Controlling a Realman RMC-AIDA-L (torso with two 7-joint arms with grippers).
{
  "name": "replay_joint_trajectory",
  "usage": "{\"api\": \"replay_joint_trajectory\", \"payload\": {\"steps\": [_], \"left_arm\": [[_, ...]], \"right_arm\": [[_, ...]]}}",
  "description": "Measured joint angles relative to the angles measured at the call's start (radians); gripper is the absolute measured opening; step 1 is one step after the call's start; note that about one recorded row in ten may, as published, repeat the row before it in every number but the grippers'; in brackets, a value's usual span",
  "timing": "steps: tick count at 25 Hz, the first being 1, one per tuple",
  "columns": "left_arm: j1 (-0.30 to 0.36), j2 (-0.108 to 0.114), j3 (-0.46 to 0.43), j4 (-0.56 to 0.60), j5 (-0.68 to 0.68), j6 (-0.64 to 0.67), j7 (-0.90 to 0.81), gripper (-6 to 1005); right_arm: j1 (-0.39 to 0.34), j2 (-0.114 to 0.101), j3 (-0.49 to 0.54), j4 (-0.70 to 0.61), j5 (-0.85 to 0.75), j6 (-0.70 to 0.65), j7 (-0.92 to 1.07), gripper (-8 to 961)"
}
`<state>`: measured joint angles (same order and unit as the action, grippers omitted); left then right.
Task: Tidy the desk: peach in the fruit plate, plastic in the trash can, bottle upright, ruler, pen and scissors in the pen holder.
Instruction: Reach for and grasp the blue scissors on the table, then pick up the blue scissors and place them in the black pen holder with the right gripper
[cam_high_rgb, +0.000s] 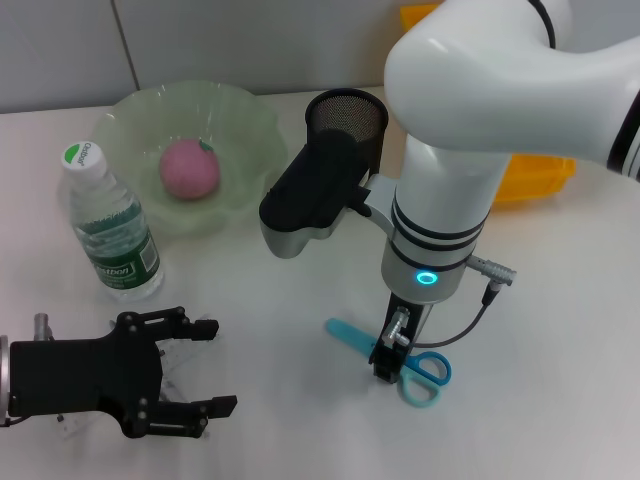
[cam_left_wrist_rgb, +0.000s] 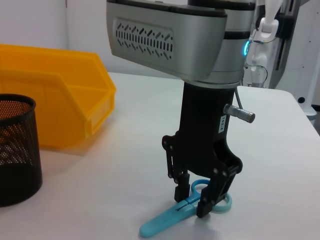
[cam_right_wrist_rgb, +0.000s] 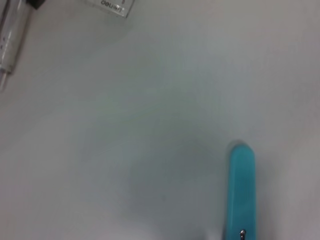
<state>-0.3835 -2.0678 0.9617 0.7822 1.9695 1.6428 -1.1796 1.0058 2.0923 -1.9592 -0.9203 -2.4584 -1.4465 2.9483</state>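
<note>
The scissors (cam_high_rgb: 345, 335) lie flat on the desk (cam_high_rgb: 280, 420), with a light-blue blade cover and teal ring handles (cam_left_wrist_rgb: 220, 202). My right gripper (cam_left_wrist_rgb: 192, 200) points straight down over them, closed on them, its fingers (cam_left_wrist_rgb: 204, 206) straddling the neck just ahead of the rings. The blade cover (cam_right_wrist_rgb: 242, 190) also shows in the right wrist view. The peach (cam_high_rgb: 190, 168) sits in the fruit plate (cam_high_rgb: 130, 115). Beside the plate, the bottle (cam_high_rgb: 110, 225) stands upright. My left gripper (cam_high_rgb: 222, 366) rests open at the front left, over a transparent ruler (cam_high_rgb: 175, 388). The pen (cam_right_wrist_rgb: 10, 35) lies nearby. The plastic is out of view.
The black mesh pen holder (cam_high_rgb: 347, 120) stands at the back centre, right behind my right arm. The yellow trash can (cam_high_rgb: 540, 175) sits to its right, mostly hidden by the arm. Bare white tabletop lies between the two grippers.
</note>
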Motion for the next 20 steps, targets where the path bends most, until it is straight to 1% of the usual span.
{"api": "replay_joint_trajectory", "payload": {"steps": [17, 20], "left_arm": [[0.0, 0.0, 0.0, -0.001, -0.002, 0.002, 0.0, 823], [0.0, 0.0, 0.0, -0.001, -0.002, 0.002, 0.0, 823]], "right_arm": [[0.002, 0.0, -0.001, 0.0, 0.013, -0.005, -0.002, 227], [0.002, 0.0, 0.018, -0.015, 0.013, -0.014, -0.001, 227]]}}
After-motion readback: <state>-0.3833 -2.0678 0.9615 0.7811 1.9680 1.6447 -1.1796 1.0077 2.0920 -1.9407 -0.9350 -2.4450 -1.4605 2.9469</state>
